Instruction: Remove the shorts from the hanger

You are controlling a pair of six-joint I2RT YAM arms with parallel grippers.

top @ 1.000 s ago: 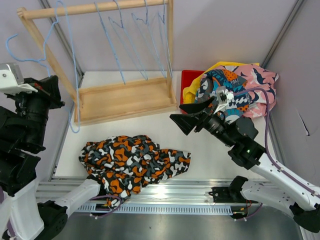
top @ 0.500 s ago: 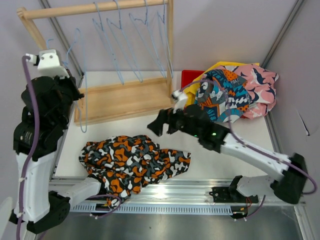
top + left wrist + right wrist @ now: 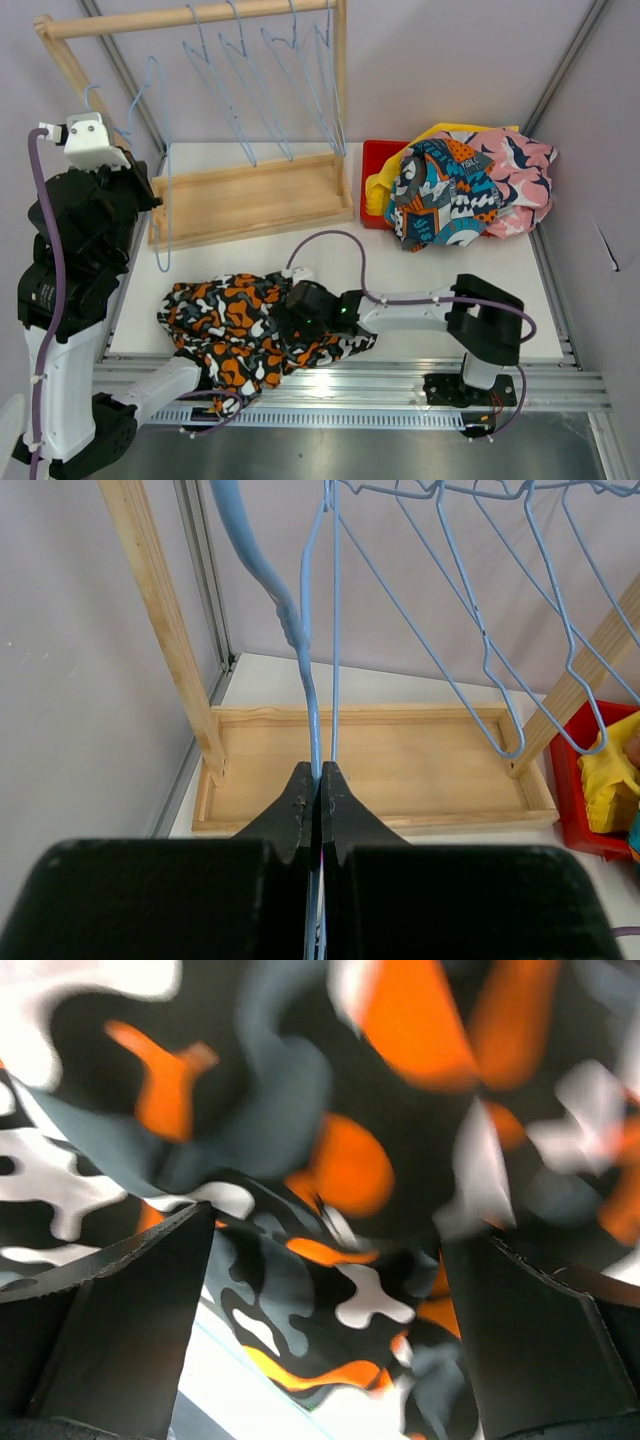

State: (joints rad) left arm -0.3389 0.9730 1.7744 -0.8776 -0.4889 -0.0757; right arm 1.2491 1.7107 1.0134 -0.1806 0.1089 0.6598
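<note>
the left arm stood raised and upright, and the left end effector (image 3: 320,772) was pinched tight on a blue hanger wire (image 3: 290,625). the right arm stretched low and leftward, with the right end effector (image 3: 330,1300) spread wide.

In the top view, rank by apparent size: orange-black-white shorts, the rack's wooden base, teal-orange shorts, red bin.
1. Orange-black-white shorts and wooden base: about alike, too close to rank.
2. Teal-orange shorts.
3. Red bin, judged by its uncovered part; clothes hide the rest.
</note>
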